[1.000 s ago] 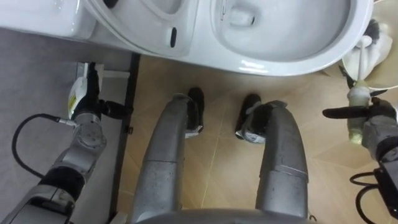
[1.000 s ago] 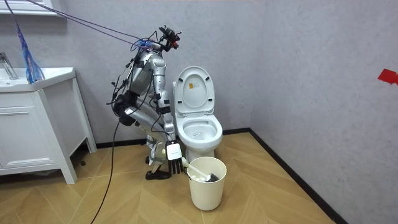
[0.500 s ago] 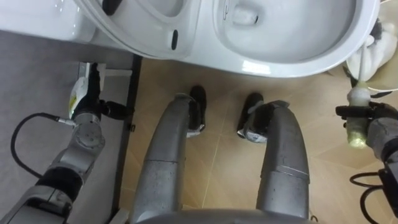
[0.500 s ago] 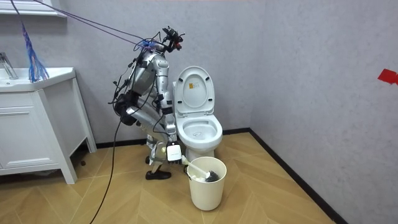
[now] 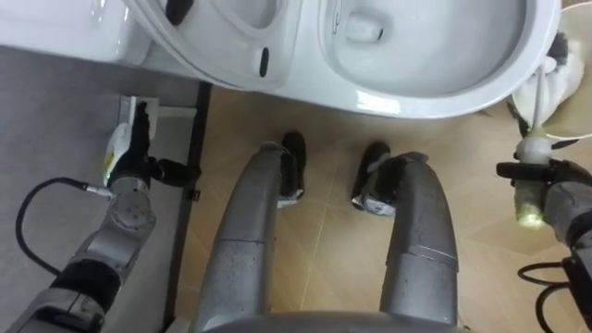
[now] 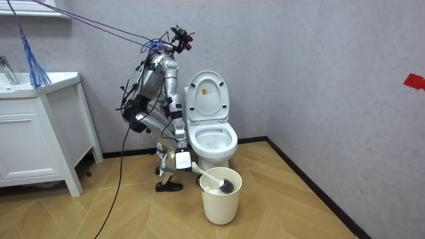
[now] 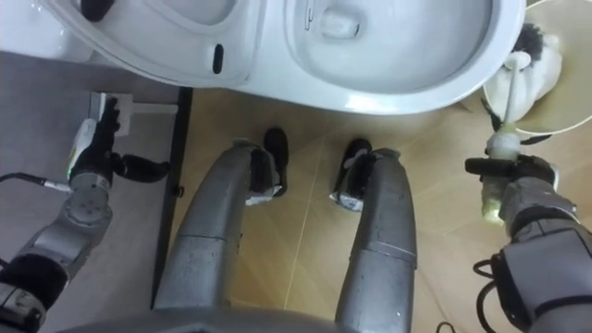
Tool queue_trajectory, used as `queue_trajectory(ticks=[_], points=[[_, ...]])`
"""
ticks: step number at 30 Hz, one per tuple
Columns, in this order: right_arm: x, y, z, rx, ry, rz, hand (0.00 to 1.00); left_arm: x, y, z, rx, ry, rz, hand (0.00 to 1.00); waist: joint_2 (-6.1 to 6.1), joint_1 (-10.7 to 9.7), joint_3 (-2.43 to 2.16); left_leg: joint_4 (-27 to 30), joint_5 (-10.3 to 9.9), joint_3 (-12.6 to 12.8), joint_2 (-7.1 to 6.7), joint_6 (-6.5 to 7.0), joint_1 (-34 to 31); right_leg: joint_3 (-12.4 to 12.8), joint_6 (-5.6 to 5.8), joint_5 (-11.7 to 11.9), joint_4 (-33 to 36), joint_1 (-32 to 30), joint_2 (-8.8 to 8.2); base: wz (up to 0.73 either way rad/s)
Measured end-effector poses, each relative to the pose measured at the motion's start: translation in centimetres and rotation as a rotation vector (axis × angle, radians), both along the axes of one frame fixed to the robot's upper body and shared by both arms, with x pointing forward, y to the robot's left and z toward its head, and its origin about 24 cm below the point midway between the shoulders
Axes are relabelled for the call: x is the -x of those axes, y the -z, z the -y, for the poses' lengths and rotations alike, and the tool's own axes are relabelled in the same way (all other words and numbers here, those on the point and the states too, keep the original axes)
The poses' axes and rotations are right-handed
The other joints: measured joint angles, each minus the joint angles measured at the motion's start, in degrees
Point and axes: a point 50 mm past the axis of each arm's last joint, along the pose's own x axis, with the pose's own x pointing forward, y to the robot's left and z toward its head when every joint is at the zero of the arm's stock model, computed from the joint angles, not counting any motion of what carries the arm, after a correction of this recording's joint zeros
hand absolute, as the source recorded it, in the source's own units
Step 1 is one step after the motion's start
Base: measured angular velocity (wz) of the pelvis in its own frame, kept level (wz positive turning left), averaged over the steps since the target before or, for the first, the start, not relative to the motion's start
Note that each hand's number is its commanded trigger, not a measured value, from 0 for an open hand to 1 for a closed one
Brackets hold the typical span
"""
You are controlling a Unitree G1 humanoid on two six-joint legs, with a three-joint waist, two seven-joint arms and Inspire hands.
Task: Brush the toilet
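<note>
- Right robot hand (image 5: pixel 558 192) sits off the front end of the toilet (image 5: pixel 435 97), on the robot's right. Fingers and thumb are curled round the brush (image 5: pixel 528 205) handle; it looks like a firm hold.
- Brush long axis runs from that hand forward and away, tilted, into the bin (image 6: pixel 221 199), which stands on the floor (image 6: pixel 279 199) just past the toilet's front rim.
- The dark bristle head is down inside the bin, against something white. Can't tell what the white thing is.
- Key relation: the bowl opening lies just to the left of the brush from the robot's side, rim close by. Judgement: the head has to come up clear of the bin, then swing left over the rim. Lift first, or the head snags the bin edge.
- The right hand is the nearer one and already has the brush. Left robot hand (image 5: pixel 129 176) is low beside the tank end of the toilet, fingers straight, holding nothing, idle.
- Eye views give the grip on the handle and a look straight down into the bowl.
- Room view gives the raised lid (image 6: pixel 207 93), the robot stooped forward at the toilet's side (room view's left of it), and the handle slanting over the bin rim. The grip is too small to read there.
- Judgement: scrubbing not yet started, since the brush is outside the bowl.
</note>
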Motion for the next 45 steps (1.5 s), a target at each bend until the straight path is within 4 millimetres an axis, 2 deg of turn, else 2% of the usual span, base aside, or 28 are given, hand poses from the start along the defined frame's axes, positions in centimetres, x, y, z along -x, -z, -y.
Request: queue_trajectory(ticks=[6,8,11,15,18,20,23,30,34,38,43,45], points=[[1.7,1.2,-0.1,-0.092,0.127,0.008,1.0,1.3,1.1,0.3,0.051,-0.035,-0.054,0.0,0.06,0.29,-0.48,-5.09,1.18,-0.03,0.33,0.73,6.73,-0.82,1.13,2.16,-6.58,7.43,1.32,-0.06],[2.5,1.8,-0.4,-0.136,0.185,0.014,1.0,2.1,1.7,0.4,0.074,-0.059,-0.082,0.0,-0.21,0.18,-0.59,-7.6,1.61,0.27,0.02,1.2,10.51,-0.8,2.08,2.74,-9.08,11.15,1.5,0.02],[3.3,2.4,-0.8,-0.191,0.25,0.028,1.0,3.1,2.7,0.4,0.09,-0.088,-0.127,0.0,-0.47,0.16,-0.66,-10.77,2.2,0.72,-0.09,1.61,14.97,-0.6,2.88,3.61,-12.54,15.49,1.9,-0.06],[4.9,3.2,-0.8,-0.257,0.366,0.046,1.0,5.0,3.4,-0.3,0.104,-0.147,-0.164,0.0,-1.27,0.31,-0.94,-14.95,2.54,0.97,0.02,1.95,21.56,-0.23,4.0,4.95,-17.88,22.32,3.03,-0.08],[6.1,3.9,-1.1,-0.322,0.477,0.079,1.0,6.1,3.8,-0.8,0.111,-0.177,-0.188,0.0,-2.44,-0.24,-1.16,-17.32,2.58,1.01,-0.11,2.05,25.86,-0.61,4.51,5.28,-20.63,26.88,3.11,-0.02],[6.9,4.5,-1.6,-0.365,0.566,0.098,1.0,6.7,4.0,-1.2,0.112,-0.209,-0.2,0.0,-3.43,-0.22,-1.22,-19.25,2.64,0.85,0.02,2.11,29.18,-0.52,5.0,5.62,-23.45,30.65,3.92,0.0],[8.4,5.1,-1.8,-0.377,0.611,0.085,1.0,7.8,4.5,-1.6,0.124,-0.253,-0.219,0.0,-4.38,-0.36,-1.6,-21.63,2.62,0.72,0.11,2.13,33.53,-0.79,5.48,6.37,-27.08,35.52,4.52,0.0],[10.6,5.9,-2.0,-0.391,0.746,0.116,1.0,11.3,5.3,-2.5,0.149,-0.339,-0.266,0.0,-4.94,-1.09,-1.9,-27.71,2.6,-0.02,0.23,2.19,44.35,-1.6,6.61,8.07,-35.79,47.55,5.47,0.01],[11.8,6.0,-1.8,-0.334,0.713,0.089,1.0,13.5,5.5,-3.0,0.12,-0.354,-0.298,0.0,-5.82,-1.19,-2.38,-31.13,2.6,-0.06,-0.04,2.17,50.21,-1.79,7.1,8.42,-39.61,53.83,5.89,0.03],[12.2,5.8,-1.5,-0.239,0.575,0.059,1.0,15.1,5.5,-3.4,0.058,-0.325,-0.331,0.0,-6.14,-1.19,-2.34,-33.45,2.39,-0.75,-0.19,1.82,54.8,-2.83,7.17,8.55,-42.21,58.81,6.13,0.07],[12.1,5.8,-2.0,-0.164,0.448,0.029,1.0,14.9,4.1,-3.3,-0.002,-0.266,-0.249,0.0,-6.04,-1.15,-2.29,-34.52,2.12,-3.02,-0.26,1.33,58.17,-5.58,7.11,9.02,-45.87,64.5,6.84,0.25],[11.8,5.8,-2.3,-0.137,0.409,0.027,1.0,14.9,3.7,-2.9,-0.014,-0.256,-0.211,0.0,-5.87,-0.59,-2.25,-35.37,2.12,-3.24,-0.26,1.25,59.89,-5.69,7.12,9.03,-46.46,66.07,6.91,0.11]])
